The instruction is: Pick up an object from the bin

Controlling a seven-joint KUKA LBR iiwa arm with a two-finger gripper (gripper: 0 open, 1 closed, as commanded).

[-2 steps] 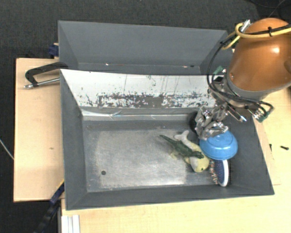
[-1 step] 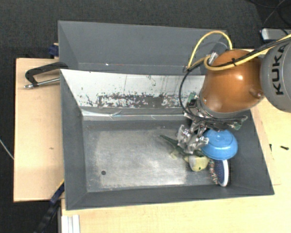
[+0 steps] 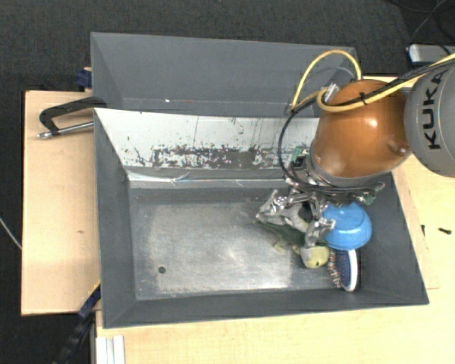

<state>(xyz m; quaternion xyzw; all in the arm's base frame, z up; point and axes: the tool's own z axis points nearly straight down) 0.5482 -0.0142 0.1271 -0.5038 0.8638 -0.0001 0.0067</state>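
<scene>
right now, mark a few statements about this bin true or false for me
1. The gripper is low over the right part of the bin. True.
2. The blue round cup lies against the bin's left wall. False: it lies at the right, beside the gripper.
3. A blue-backed brush lies near the front right corner. True.
4. The small lump beside the brush is red. False: it is pale yellowish.

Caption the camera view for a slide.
Arm low at bin's right end, by a blue cup, blue brush and pale lump.
</scene>
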